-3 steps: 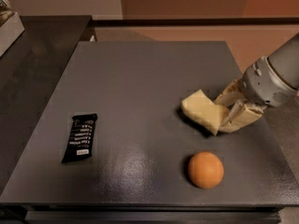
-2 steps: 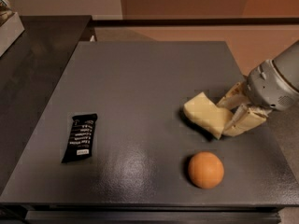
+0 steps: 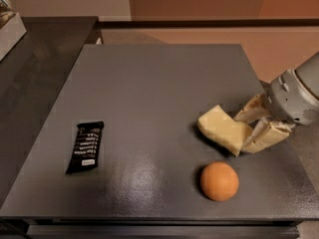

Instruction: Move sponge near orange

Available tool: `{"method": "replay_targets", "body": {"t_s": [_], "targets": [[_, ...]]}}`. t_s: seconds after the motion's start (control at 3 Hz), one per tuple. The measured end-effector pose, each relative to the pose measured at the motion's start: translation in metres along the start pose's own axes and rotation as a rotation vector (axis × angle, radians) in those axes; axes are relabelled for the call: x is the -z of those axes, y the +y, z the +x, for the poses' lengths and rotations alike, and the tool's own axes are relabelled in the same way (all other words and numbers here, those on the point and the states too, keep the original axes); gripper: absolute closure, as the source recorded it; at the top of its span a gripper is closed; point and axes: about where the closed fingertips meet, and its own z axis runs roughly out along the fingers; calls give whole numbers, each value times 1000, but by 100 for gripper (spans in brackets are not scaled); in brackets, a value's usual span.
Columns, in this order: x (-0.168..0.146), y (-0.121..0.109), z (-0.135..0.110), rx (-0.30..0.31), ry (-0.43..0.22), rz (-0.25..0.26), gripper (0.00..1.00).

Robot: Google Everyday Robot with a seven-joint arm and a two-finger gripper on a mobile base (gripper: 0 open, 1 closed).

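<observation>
The pale cream-yellow sponge (image 3: 221, 128) sits low over the dark grey table (image 3: 149, 93), right of centre, slightly tilted. My gripper (image 3: 242, 132) reaches in from the right edge, and its cream fingers (image 3: 264, 136) are opening at the sponge's right end, one above and one below. The orange (image 3: 219, 181) rests on the table near the front edge, just below the sponge with a small gap between them.
A black snack-bar wrapper (image 3: 85, 147) lies flat at the front left. A darker counter (image 3: 35, 49) adjoins the table on the left. The table's right edge runs just under the gripper's wrist (image 3: 294, 96).
The gripper and the sponge have shifted slightly right and toward the front edge together, bringing the sponge a little closer to the orange. The orange and the wrapper have not moved.
</observation>
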Motion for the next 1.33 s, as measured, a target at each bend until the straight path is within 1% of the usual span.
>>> {"method": "replay_targets", "body": {"t_s": [0.67, 1.0, 1.33], "targets": [[-1, 15, 6, -2, 12, -29, 12], [-3, 18, 9, -1, 16, -32, 0], [-3, 18, 9, -1, 16, -32, 0]]}}
